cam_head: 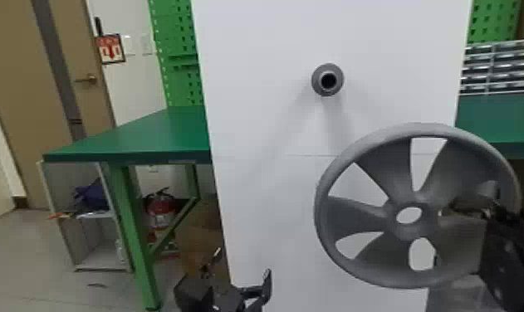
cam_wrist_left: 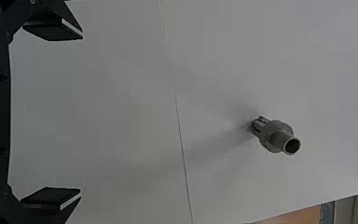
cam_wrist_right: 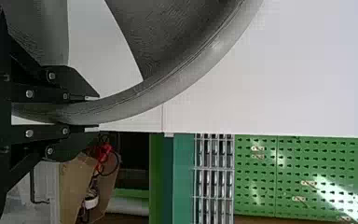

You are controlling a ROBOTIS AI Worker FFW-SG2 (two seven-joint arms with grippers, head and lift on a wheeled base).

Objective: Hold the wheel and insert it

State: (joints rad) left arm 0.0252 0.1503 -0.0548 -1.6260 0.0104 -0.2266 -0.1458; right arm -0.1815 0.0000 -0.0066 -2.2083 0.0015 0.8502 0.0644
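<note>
- Wheel [cam_head: 356, 215], at four o'clock in the head view: grey, plastic-looking, satin rim, finely ridged spokes.
- Peg [cam_head: 317, 83], toward one o'clock: smooth grey plastic by its look, mostly matt.
- Panel [cam_head: 265, 83]: smooth, matt white.
- Table [cam_head: 161, 132]: smooth green top, low sheen.
- Pegboard [cam_wrist_right: 256, 186]: perforated, glossy green.
- Box [cam_wrist_right: 74, 186]: matt brown cardboard.

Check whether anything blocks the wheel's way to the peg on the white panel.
Nothing visible stands between the wheel, gripped at its rim by the right gripper, and the peg. The left gripper hangs low and to the left, seemingly off that path.
</note>
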